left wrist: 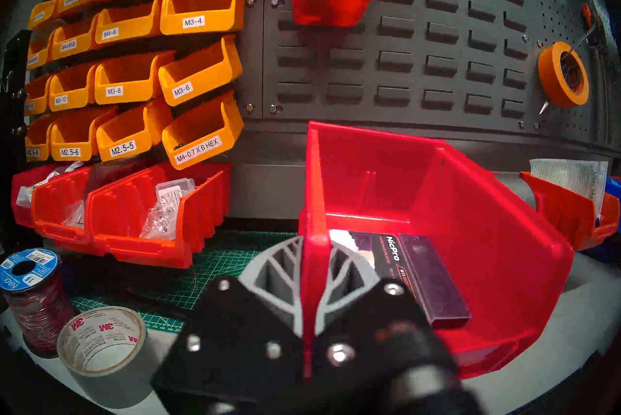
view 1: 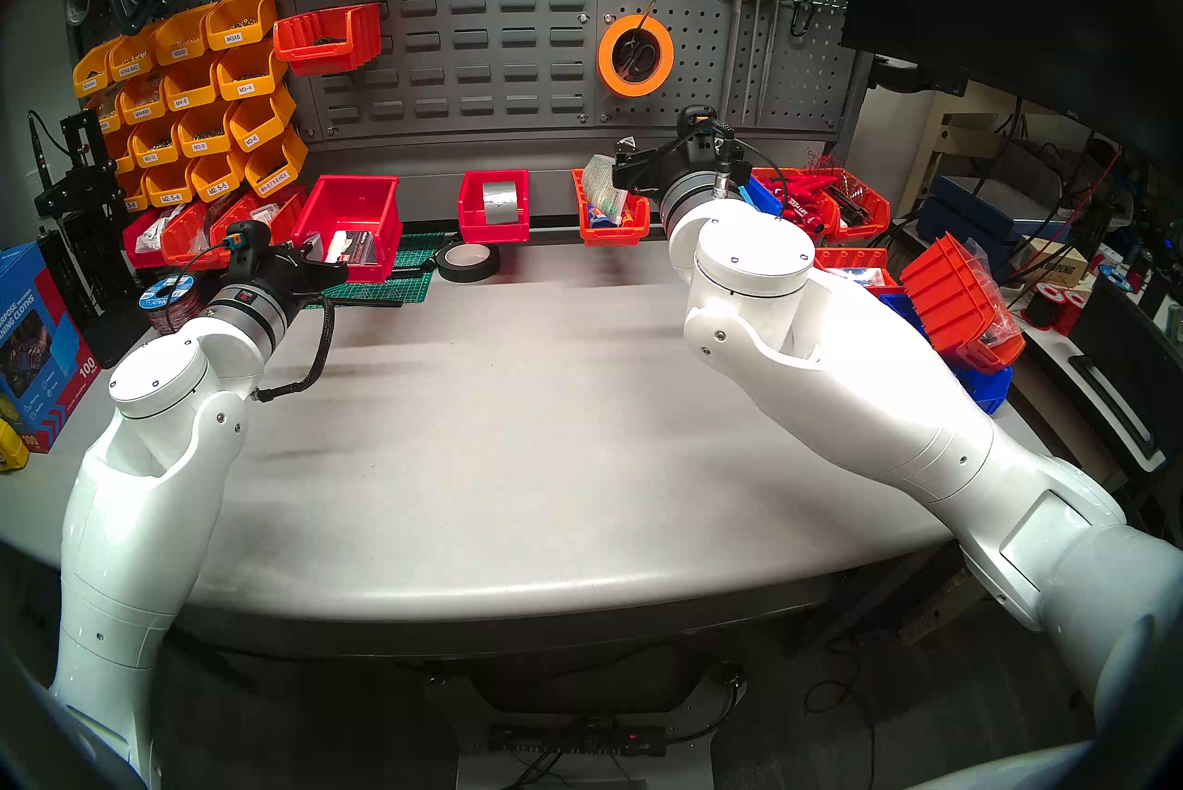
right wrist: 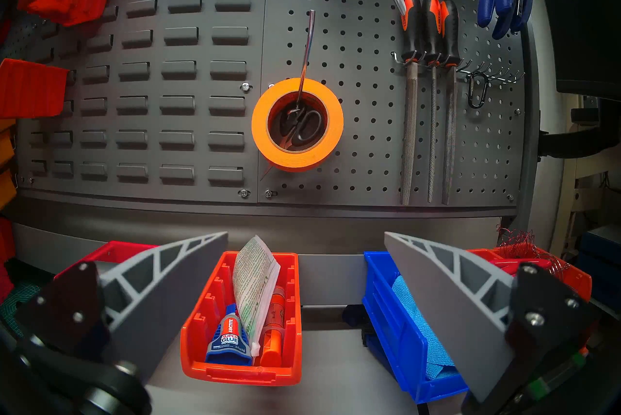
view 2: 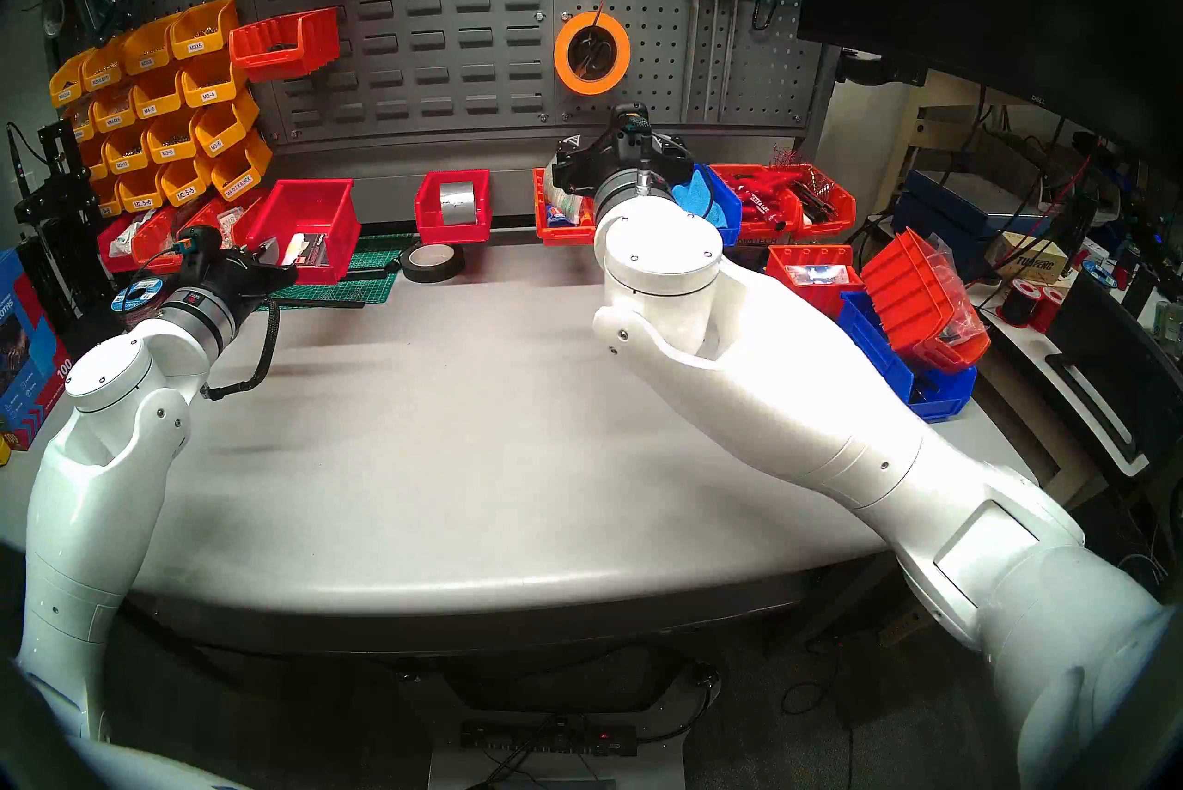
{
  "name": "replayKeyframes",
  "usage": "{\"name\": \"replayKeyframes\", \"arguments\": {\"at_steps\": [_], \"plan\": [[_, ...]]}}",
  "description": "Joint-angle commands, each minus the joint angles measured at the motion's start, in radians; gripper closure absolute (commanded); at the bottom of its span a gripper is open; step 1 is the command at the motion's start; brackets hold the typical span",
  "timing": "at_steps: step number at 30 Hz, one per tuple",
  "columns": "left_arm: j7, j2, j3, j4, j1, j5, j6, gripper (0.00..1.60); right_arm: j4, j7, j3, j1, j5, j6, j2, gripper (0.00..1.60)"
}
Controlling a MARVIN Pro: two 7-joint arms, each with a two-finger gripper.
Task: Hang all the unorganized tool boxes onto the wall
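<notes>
Bench: grey tabletop (view 1: 512, 417) before the dark slotted wall (view 1: 486, 1).
Left gripper (left wrist: 314, 273): pinched on the near side wall of the plain red bin (left wrist: 437, 219), which looks tilted at the left of the bench (black cards inside).
Right gripper (right wrist: 305, 300): fingers spread wide, holding nothing, hovering before the orange ribbed bin (right wrist: 242, 367).
Orange ribbed bin: below the wall, holding glue tubes and a packet.
</notes>
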Motion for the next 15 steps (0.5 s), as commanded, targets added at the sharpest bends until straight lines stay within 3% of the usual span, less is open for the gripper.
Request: {"name": "replayKeyframes", "arguments": {"at_steps": [1,15], "plan": [[-0.002,0.038,0.033,0.045,-0.122,-0.017,-0.019,1.6,-0.008,0.001,0.004,0.014,-0.006,0.001,-0.002,0.0],[0.024,0.033,0.114,0.146,-0.219,-0.019,-0.043,1.6,-0.008,0.001,0.004,0.014,-0.005,0.001,-0.002,0.0]]}}
